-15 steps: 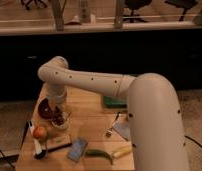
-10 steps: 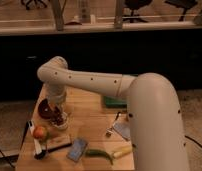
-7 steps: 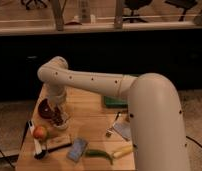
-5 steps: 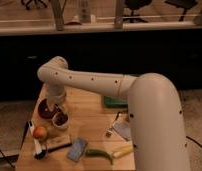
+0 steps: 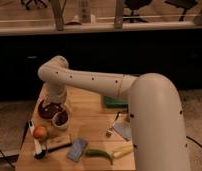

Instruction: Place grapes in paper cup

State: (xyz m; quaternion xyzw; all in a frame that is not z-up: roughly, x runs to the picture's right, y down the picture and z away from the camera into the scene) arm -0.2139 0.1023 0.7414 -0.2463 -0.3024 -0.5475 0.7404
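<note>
The arm reaches over the table from 4 o'clock towards 10 o'clock. The end effector hangs from the wrist just above the paper cup, on its 12 o'clock side; we cannot tell whether it is clenched or released. A maroon bowl sits just beside the cup at 10 o'clock, and an orange fruit lies near it at 7 o'clock. The grapes show as a dark mass inside the cup's rim, so we judge placement done and only retreat left. Against 1.5 s ago, the cup's rim shows more clearly and the end effector looks slightly raised.
</note>
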